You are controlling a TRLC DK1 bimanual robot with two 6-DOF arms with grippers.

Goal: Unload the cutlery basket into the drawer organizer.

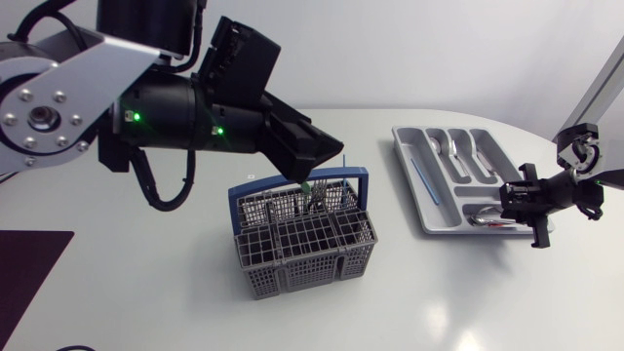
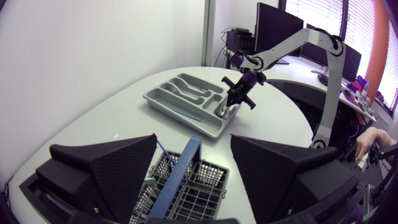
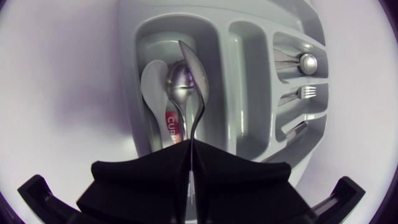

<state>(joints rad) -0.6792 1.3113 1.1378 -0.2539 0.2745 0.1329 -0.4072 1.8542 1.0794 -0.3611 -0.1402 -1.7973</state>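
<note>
White tabletop (image 1: pixel 146 292), bare around the work, with the grey cutlery basket (image 1: pixel 302 244) near its middle and the drawer organizer (image 3: pixel 249 93) off toward the right arm's side.

The right gripper (image 3: pixel 189 177) hangs over the organizer's end compartment, its fingers pressed together on the thin handle of a spoon (image 3: pixel 194 68). The bowl of that spoon is turned on edge, just above a steel spoon (image 3: pixel 179 84) and a white measuring spoon (image 3: pixel 154 81) already lying there. Let go like that, I'd guess it lands crooked on the pile, or clips the divider and slides into the neighbouring slot.

The left gripper (image 2: pixel 194 146) sits directly above the basket with its fingers spread wide, holding nothing. The basket's blue handle (image 2: pixel 180 180) runs right between them. A few dark pieces of cutlery (image 1: pixel 317 195) stand in the back cells.

Those broad fingers look like a tight fit for the cells. Going straight down could knock the handle or snag the grid. That would drag or tip the whole basket, not lift out one piece.
</note>
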